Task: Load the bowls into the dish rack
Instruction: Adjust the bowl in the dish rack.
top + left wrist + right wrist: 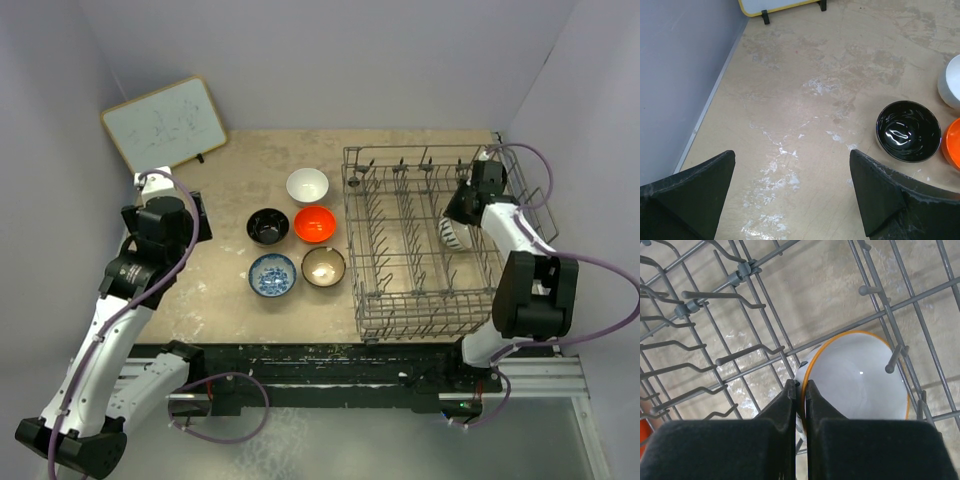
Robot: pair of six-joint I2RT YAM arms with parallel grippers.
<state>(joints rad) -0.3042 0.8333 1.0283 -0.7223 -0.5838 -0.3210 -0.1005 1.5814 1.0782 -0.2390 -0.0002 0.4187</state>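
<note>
Standing on the table (pixel 220 300): one rack (pixel 425 322), right side; one board (pixel 165 125), propped at the far left corner. Two grippers. Left gripper (pixel 791 170) hangs above bare table left of the bowls, jaws spread wide, nothing between them. Right gripper (pixel 800 405) is down inside the rack, jaws clenched on the rim of the pale bowl (pixel 860 380), which is orange-edged and tilted among the tines; whether it rests on the wires is hard to tell. Six bowls counted. The other five sit upright on the table beside the rack: white bowl (pixel 307 185), black bowl (pixel 268 226), orange bowl (pixel 315 223), blue bowl (pixel 272 273), brown bowl (pixel 323 266).
</note>
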